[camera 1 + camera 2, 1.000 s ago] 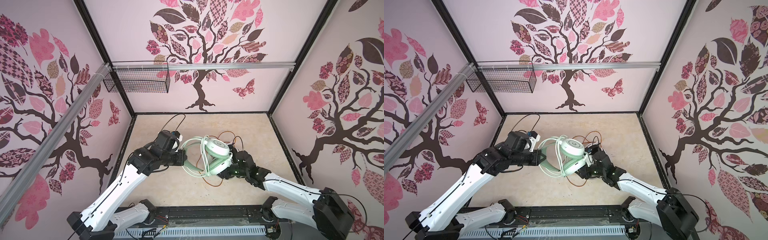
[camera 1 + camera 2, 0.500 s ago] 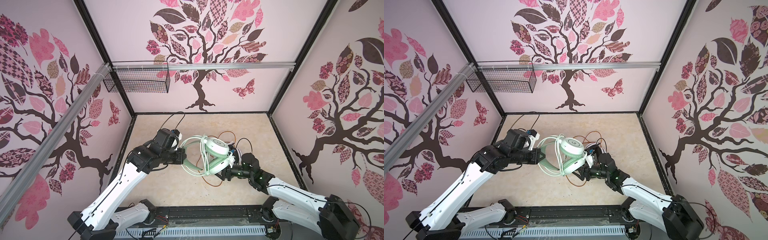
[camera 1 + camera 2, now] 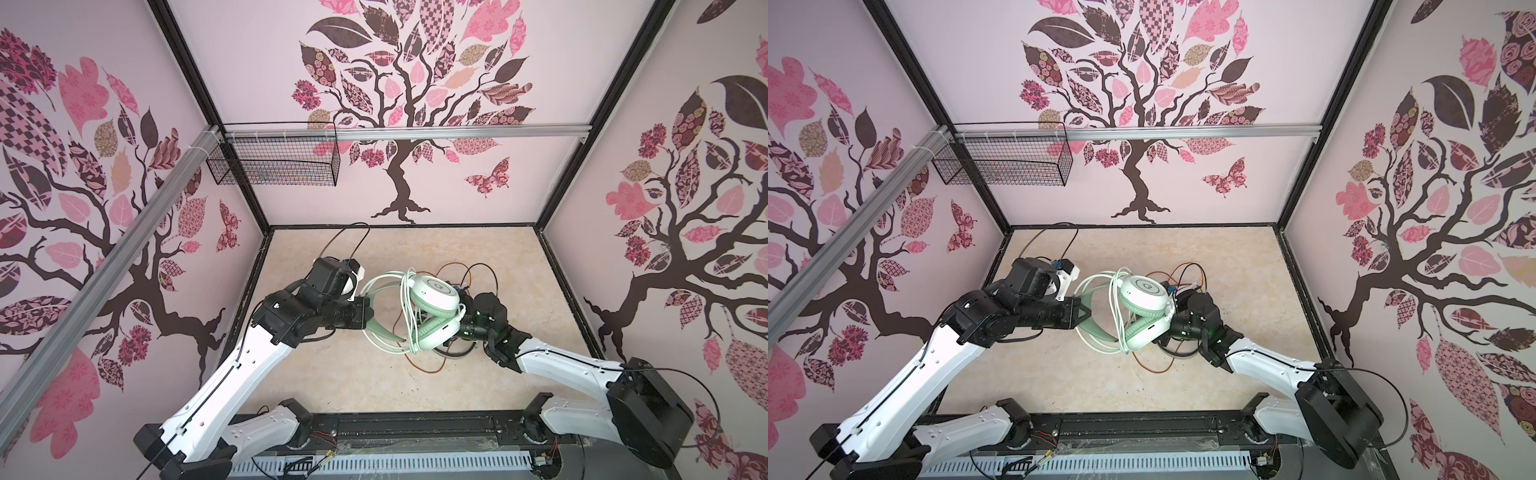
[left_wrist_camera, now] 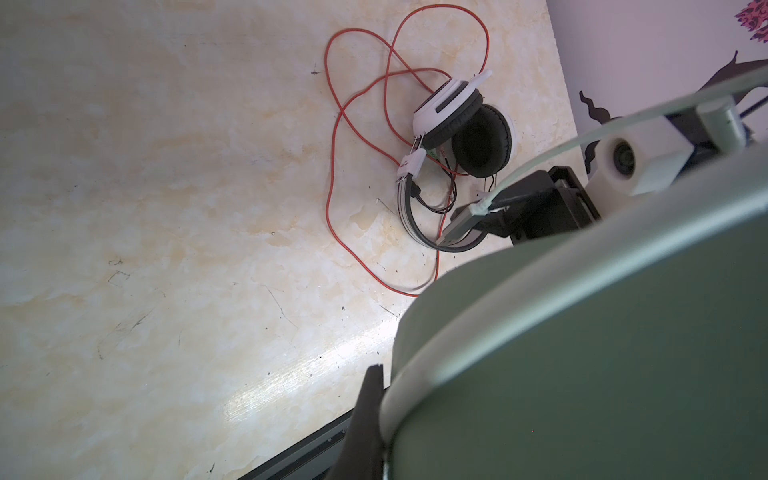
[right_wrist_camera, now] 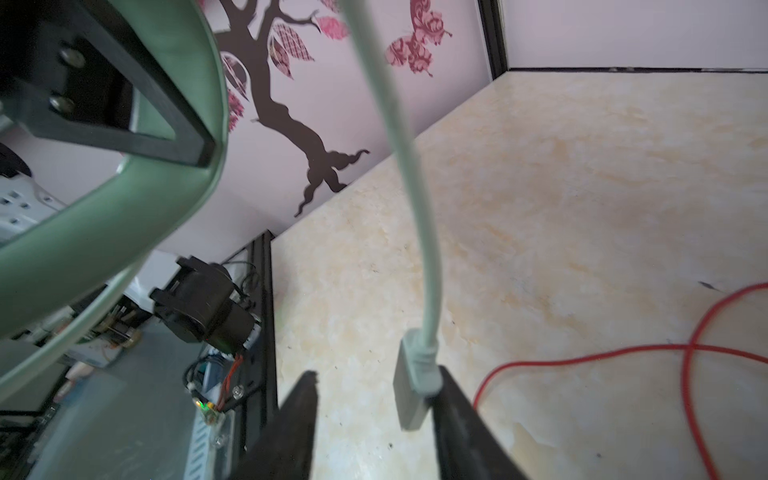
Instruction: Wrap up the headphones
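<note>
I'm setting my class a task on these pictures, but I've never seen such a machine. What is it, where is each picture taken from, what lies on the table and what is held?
These are two white robot arms at a table, each ending in a two-fingered gripper. The two wide pictures come from one camera head overhead; the two close ones from cameras on the wrists. The left gripper is shut on the headband of the mint-green headset, with its pale green cable looped around it. The right gripper is open, the cable's plug against one finger. The white and black headset lies on the table with its orange-red cable loose.
</note>
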You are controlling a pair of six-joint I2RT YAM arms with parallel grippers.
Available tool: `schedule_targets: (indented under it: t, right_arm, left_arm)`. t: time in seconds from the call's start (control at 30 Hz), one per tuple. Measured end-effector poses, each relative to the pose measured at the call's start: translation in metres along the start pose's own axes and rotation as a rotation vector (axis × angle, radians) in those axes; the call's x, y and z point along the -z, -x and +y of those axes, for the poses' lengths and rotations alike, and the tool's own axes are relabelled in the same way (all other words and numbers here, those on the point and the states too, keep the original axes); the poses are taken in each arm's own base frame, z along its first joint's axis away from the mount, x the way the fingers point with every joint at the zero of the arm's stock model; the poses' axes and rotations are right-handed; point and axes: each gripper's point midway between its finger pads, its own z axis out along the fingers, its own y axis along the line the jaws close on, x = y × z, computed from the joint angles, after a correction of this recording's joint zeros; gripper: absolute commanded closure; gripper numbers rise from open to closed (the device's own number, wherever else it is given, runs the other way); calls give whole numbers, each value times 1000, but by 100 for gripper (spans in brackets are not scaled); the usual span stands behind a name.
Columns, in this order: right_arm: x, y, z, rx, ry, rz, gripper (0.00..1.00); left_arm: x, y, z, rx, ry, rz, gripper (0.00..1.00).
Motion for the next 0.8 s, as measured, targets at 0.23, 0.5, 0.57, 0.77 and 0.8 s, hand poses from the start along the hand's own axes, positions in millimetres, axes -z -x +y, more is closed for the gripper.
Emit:
schedule_targets:
  t: [0.23, 0.5, 0.57, 0.77, 0.8]
  right_arm:
    - [-4, 2, 9, -25, 83, -25, 98]
    - [3, -19, 22, -130, 146, -17, 98]
    - [4, -25, 26, -162, 156, -5, 99]
    - [4, -28, 37, -245, 172, 3, 100]
    - [3, -26, 37, -258, 168, -5, 100]
  left_arm:
    - [7, 5, -2, -7, 2, -20, 100]
    - [-1, 10, 7, -4, 59, -21, 100]
    - [-6, 12, 13, 1, 83, -17, 100]
    - [-11, 33, 43, 104, 119, -54, 100]
    - [-12, 34, 51, 130, 128, -54, 100]
